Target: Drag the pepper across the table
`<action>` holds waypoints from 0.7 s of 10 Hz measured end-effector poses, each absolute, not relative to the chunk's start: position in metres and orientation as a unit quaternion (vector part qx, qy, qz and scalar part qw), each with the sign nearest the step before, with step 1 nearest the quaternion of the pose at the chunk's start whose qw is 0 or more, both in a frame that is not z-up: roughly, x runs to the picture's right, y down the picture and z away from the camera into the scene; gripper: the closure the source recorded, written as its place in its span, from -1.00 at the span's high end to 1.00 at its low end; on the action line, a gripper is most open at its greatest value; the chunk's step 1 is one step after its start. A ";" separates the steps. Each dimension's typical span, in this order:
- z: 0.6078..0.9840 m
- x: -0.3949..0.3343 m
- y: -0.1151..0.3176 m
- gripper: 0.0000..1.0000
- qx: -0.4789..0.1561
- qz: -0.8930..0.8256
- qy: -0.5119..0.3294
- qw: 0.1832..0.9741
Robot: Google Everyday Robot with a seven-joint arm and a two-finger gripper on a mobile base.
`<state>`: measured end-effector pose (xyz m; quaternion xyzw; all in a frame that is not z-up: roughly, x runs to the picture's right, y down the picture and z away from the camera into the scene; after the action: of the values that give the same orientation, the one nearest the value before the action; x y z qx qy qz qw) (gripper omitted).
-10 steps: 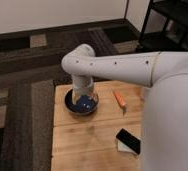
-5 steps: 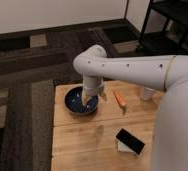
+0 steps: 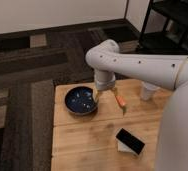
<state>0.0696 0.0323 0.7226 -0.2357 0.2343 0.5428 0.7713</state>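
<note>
Orange pepper (image 3: 121,101) below and to one side of gripper (image 3: 104,96) (fingers spread; contact unclear), blue bowl (image 3: 81,100) opp. side.

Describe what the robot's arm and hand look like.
The arm is smooth, glossy white, built of thick rounded tube segments; no loose cables show. The hand, between the blue bowl and the pepper, is small and tan.

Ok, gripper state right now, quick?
Gripper: partly open. It is well above the table, between the blue bowl and the pepper.
</note>
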 end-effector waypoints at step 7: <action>0.732 0.084 0.035 0.30 -0.238 0.534 0.234 0.777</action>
<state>0.0841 0.0355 0.7316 -0.2383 0.2337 0.5336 0.7771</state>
